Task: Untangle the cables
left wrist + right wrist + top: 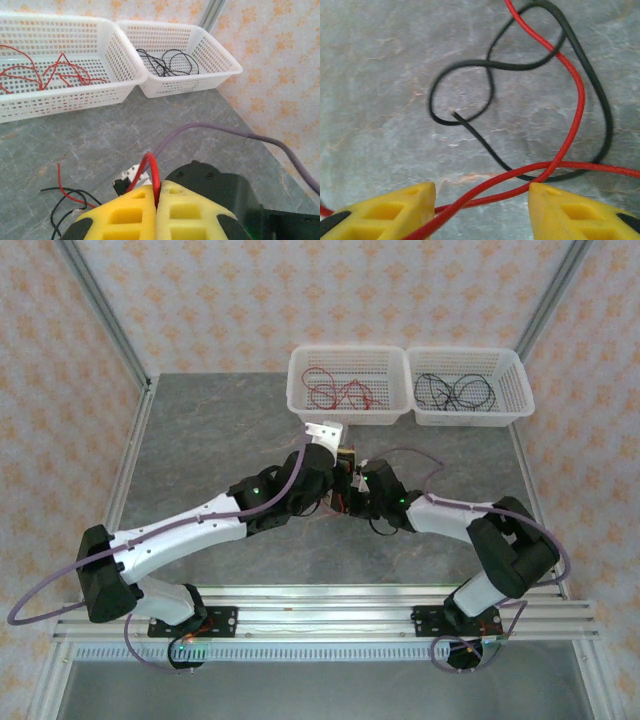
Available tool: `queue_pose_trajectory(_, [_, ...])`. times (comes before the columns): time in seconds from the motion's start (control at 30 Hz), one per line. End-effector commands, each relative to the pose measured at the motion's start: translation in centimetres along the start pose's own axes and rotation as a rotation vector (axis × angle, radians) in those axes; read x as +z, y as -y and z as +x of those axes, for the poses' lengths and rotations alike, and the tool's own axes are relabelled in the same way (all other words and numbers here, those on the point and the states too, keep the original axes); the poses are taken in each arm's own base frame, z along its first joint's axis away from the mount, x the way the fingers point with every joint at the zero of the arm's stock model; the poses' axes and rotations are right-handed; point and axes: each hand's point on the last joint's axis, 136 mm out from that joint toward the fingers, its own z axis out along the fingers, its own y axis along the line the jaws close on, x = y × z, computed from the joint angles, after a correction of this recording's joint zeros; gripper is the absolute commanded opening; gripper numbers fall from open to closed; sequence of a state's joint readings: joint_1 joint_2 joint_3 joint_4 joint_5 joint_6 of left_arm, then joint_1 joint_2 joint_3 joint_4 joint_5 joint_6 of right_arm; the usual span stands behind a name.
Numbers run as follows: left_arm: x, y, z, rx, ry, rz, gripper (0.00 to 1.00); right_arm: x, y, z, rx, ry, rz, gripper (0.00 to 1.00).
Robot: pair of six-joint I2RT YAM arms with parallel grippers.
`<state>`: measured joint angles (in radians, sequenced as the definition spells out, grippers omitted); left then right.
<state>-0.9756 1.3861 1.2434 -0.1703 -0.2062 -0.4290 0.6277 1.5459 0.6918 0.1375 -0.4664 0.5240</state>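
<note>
My left gripper (157, 192) is shut on a red cable (154, 167), which arches up in a tight loop from between the yellow fingers. More red and black cables (62, 200) lie tangled on the table to its lower left. My right gripper (482, 202) is open low over the table, and two red cable strands (577, 100) run across the gap between its fingertips. A black cable (465, 65) curls in loops just beyond them, crossing the red one. In the top view both grippers, left (338, 495) and right (362, 492), meet at mid-table over the tangle.
Two white mesh baskets stand side by side at the table's back edge. The left basket (300, 390) holds red cables and the right basket (515, 390) holds black ones. The right arm's lilac cable (240, 132) arcs close past my left gripper.
</note>
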Motion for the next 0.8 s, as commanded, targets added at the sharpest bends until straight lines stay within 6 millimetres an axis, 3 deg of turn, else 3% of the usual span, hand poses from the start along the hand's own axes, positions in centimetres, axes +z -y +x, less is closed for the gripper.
queue_pose_trajectory(0.0, [-2.0,0.9,-3.7,0.012,0.08,0.013,0.0,0.5,1.0,-0.9,0.0,0.059,0.044,0.51])
queue_pose_trajectory(0.4, [-5.5,2.7,-9.9,0.025,0.184,0.063,0.0,1.2,4.5,-0.9,0.024,0.114,0.18,0.5])
queue_pose_trajectory(0.6, [-6.8,2.6,-12.4,0.052,0.233,0.026,0.0,0.8,4.5,-1.1,0.027,0.131,0.18,0.49])
queue_pose_trajectory(0.77, [-6.0,1.0,-13.9,0.068,0.246,-0.084,0.0,-0.8,3.4,-1.7,0.009,0.167,0.155,0.5])
